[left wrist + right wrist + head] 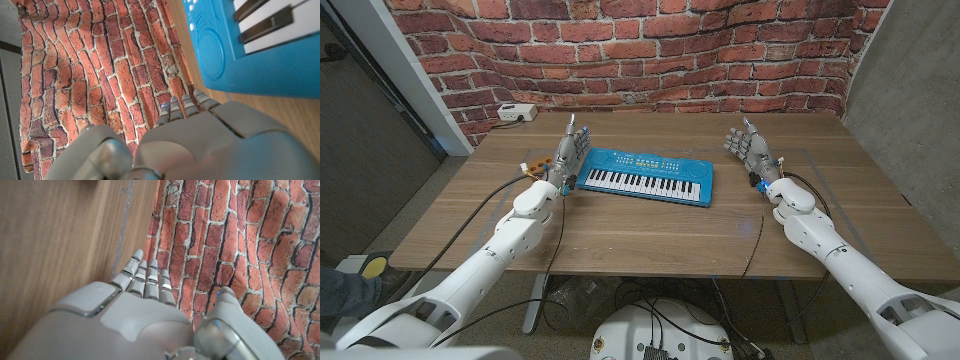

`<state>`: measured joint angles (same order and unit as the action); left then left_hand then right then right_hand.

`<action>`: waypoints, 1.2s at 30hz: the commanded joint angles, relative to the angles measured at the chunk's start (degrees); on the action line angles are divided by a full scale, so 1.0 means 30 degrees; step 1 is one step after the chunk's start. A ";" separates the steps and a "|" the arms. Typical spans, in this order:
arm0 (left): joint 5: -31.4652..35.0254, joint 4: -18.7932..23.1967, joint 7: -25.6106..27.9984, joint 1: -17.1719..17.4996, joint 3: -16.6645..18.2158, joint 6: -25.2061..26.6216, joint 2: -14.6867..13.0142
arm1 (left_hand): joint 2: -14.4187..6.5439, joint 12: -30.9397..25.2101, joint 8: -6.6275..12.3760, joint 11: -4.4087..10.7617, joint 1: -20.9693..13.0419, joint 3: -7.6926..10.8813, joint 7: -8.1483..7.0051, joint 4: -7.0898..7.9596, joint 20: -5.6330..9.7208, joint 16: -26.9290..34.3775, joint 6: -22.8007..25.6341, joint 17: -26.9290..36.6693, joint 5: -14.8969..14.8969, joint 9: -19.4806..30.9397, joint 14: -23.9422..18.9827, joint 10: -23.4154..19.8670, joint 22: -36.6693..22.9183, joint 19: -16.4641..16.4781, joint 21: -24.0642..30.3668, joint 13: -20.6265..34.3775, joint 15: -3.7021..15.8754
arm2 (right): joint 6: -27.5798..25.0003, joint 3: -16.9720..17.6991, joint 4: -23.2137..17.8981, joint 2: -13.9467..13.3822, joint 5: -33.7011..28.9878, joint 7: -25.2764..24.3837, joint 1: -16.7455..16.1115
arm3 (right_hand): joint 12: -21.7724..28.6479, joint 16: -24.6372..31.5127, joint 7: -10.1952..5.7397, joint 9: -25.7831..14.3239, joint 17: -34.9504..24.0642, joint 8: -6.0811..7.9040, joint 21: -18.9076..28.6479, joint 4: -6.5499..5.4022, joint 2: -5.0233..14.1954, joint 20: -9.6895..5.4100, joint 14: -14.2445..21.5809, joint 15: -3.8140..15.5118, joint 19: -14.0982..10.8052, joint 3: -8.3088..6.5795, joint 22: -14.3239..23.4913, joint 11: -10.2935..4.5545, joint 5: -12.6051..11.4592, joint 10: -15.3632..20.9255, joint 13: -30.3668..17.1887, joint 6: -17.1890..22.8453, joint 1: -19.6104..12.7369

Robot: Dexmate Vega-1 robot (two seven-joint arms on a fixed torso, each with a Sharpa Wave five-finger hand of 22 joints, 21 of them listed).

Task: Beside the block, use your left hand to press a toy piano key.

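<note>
Left hand (570, 150) wide, empty, just left of piano (645, 176). Right hand (748, 148) wide, empty, right of piano on counter (650, 240).

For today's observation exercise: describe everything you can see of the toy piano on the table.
The toy piano is a blue, plastic-looking keyboard with a row of white and black keys along its front and small light buttons above. A round speaker grille is moulded into its left end. It lies flat on the wooden table, slightly angled. The left hand stands beside that end; nothing presses a key.
</note>
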<state>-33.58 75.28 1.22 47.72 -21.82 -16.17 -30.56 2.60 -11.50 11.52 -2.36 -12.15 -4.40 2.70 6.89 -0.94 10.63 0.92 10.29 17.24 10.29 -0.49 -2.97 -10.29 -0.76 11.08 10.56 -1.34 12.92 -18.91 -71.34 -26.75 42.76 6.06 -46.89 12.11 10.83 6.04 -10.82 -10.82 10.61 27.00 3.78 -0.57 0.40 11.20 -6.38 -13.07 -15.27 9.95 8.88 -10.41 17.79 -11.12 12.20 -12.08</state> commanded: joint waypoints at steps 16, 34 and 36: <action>0.1692 0.4317 0.2566 0.2811 0.1125 0.0644 -0.2520 | -0.0272 -0.0207 0.0201 0.0034 -0.0340 0.0002 0.0238 0.0056 0.0028 0.0160 0.0367 0.0068 0.0118 0.0079 -0.0211 -0.0530 -0.0080 -0.0161 0.0142 0.0080 -0.0128 | -0.0604 0.0794 -0.0982 0.0235 0.2903 0.1135 -0.1074 | 0.0109 0.0066 -0.0100 -0.0069 -0.0031 0.0124 -0.0033 0.0036 0.0029 0.0063 0.0140 -0.0040 -0.0108 -0.0037 0.0045 0.0058 -0.0045 0.0162 -0.0021 0.0145 -0.0130; 0.1050 0.2809 -0.0631 0.3065 0.1274 -0.2666 -0.2557 | -0.0502 -0.0395 0.0286 0.0119 -0.0670 -0.0045 0.0217 -0.0071 -0.0016 0.0343 0.0974 0.0059 0.0142 0.0085 -0.1074 -0.1288 -0.0055 0.0453 0.0367 0.0085 -0.0016 | 0.0579 0.0686 -0.3568 -0.0299 0.1492 -0.0922 -0.2794 | 0.0171 0.0091 -0.0142 -0.0064 -0.0025 0.0180 -0.0141 0.0068 0.0068 0.0030 0.0254 0.0003 -0.0190 -0.0029 0.0049 0.0044 -0.0035 0.0283 -0.0015 0.0223 -0.0116; 0.0973 0.2614 -0.0952 0.3076 0.1229 -0.2960 -0.2509 | -0.0503 -0.0405 0.0287 0.0135 -0.0686 -0.0056 0.0200 -0.0079 -0.0039 0.0350 0.1003 0.0058 0.0142 0.0086 -0.1123 -0.1336 -0.0053 0.0471 0.0369 0.0085 0.0001 | 0.0568 0.0724 -0.3888 -0.0371 0.1597 -0.0973 -0.3008 | 0.0190 0.0101 -0.0157 -0.0064 -0.0020 0.0200 -0.0150 0.0086 0.0073 0.0006 0.0297 0.0021 -0.0236 -0.0032 0.0049 0.0016 -0.0033 0.0325 -0.0014 0.0268 -0.0131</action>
<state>-28.84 86.60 4.57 56.90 -18.00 -19.32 -38.45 1.13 -12.37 12.09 -2.05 -13.60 -4.40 3.39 6.88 -0.97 11.51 3.50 10.28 17.24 10.27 -3.17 -6.56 -10.27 0.15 11.92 10.54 -1.34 12.80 -16.60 -78.35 -26.86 49.92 6.90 -52.82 12.32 10.83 5.73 -10.80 -10.81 10.82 26.61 3.78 -0.57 0.62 11.64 -6.35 -13.28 -15.27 10.00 8.88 -10.41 18.17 -11.17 12.49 -12.08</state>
